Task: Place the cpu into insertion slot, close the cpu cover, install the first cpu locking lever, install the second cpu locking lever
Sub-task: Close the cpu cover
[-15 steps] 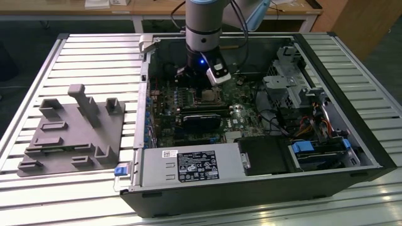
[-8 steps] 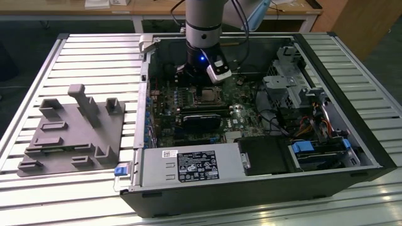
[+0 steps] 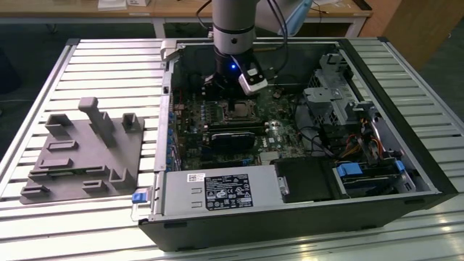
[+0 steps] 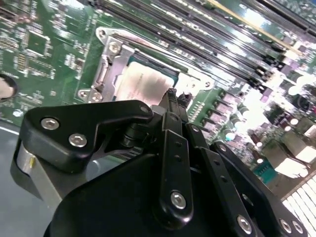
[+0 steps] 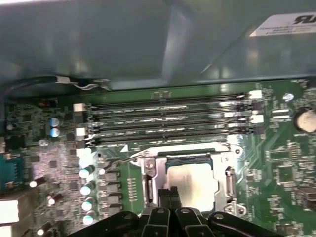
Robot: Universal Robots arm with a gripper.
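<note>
The dull silver-grey square cpu (image 5: 192, 183) lies in the dark square insertion slot (image 3: 223, 111), at the centre of the exterior view, under the thin silvery cpu cover (image 5: 149, 173). The black gripper (image 5: 168, 195), fingers pressed together, stands at the cover's edge. Risk: a slipping fingertip could gouge the green motherboard (image 5: 276, 173).

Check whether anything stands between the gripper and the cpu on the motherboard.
Nothing visible does. In the first wrist view the gripper hangs right at one edge of the cpu, which lies framed by the cpu cover. No cable or part sits between them. The memory slots lie on its far side.
</note>
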